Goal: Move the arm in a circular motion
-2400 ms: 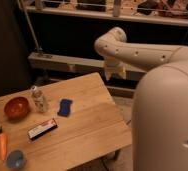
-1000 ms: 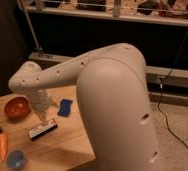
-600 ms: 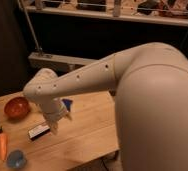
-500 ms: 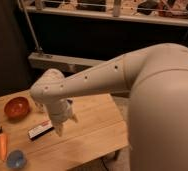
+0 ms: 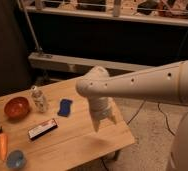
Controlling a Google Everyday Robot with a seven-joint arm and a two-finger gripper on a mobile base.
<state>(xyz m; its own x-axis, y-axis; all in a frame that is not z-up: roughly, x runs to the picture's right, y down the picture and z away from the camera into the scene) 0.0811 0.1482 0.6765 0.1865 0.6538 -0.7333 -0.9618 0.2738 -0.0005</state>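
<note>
The arm (image 5: 142,82) was seen stretched in from the right of the camera view, elbow joint rounded at centre, with the gripper (image 5: 98,122) pointed down over the right part of the wooden table (image 5: 77,145). The tapered end was seen as two separate tips; its fingers were partly open. Nothing was held and no object was touched.

Progress: a circular sweep leaves no mark, so what was done and what was left could not be read from a single pose. The arm was judged to be somewhere along the loop, above the table's right edge and well apart from the items on the left. No end state was visible.

Surface: a light wooden tabletop was noted, carrying an orange bowl (image 5: 16,107), a small bottle (image 5: 38,99) just beside it, a blue sponge (image 5: 65,107), a dark snack bar (image 5: 42,128) lying flat, a carrot (image 5: 2,142) and a blue cup (image 5: 15,159) near the front left corner.

Room: dim lighting was noted, with a metal rail (image 5: 112,16) and shelf behind, dark curtain (image 5: 4,45) at left, speckled floor (image 5: 147,130) at right, and a cable (image 5: 137,112) trailed across it.
</note>
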